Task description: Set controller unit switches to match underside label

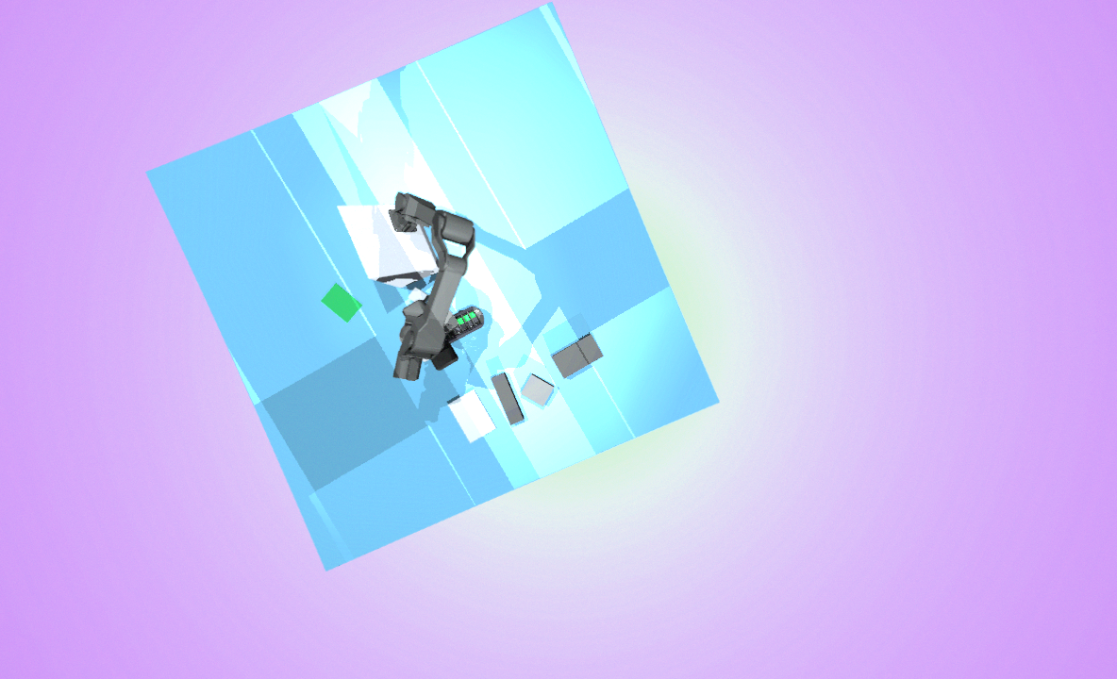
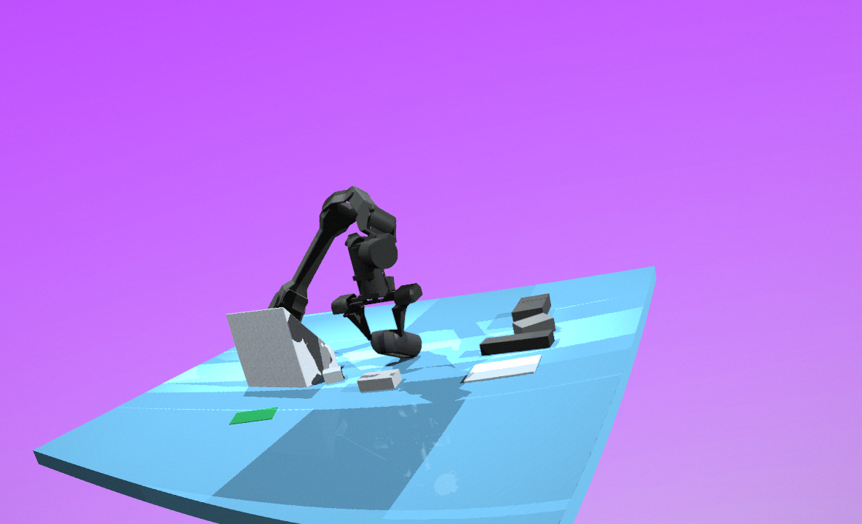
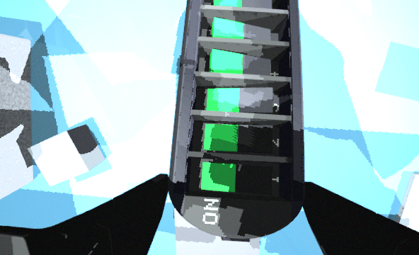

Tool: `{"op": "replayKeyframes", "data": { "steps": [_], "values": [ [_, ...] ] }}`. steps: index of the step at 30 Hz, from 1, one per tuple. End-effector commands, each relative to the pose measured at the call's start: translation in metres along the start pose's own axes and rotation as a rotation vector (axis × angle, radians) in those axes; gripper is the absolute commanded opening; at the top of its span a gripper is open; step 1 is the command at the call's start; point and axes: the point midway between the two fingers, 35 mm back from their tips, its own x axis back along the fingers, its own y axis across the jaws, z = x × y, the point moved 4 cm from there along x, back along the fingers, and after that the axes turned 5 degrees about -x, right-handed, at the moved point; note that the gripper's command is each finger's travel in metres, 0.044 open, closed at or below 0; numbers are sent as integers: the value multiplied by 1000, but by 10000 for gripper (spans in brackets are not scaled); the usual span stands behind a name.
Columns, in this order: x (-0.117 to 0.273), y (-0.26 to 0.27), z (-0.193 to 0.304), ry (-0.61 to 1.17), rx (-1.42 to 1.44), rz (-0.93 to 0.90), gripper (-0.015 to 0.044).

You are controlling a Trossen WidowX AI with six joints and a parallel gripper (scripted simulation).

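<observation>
Gripping the unit (image 1: 468, 328) (image 2: 400, 344) (image 3: 240, 116) with the claw (image 1: 432, 331) (image 2: 386, 335) (image 3: 234, 185), one finger touching each long side, near the ON mark (image 3: 211, 211). Holding it seemingly a little above the worktop (image 1: 545, 126) (image 2: 518, 442) (image 3: 337, 152), with switches visible from the wrist view.

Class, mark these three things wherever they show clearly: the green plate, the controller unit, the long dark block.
Green plate (image 1: 341, 302) (image 2: 253, 415): top, exterior; flat face.
Controller unit (image 1: 480, 315) (image 2: 402, 343) (image 3: 298, 106): all views; casing.
Long dark block (image 1: 508, 399) (image 2: 516, 343): top, exterior; body.
</observation>
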Motion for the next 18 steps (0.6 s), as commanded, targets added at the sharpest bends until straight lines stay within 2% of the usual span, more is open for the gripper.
{"op": "replayKeyframes", "data": {
  "steps": [1, 18],
  "values": [
    [3, 0, -4, 7, -4, 1, 336],
    [12, 1, -17, 42, -4, 4, 336]
  ]
}}
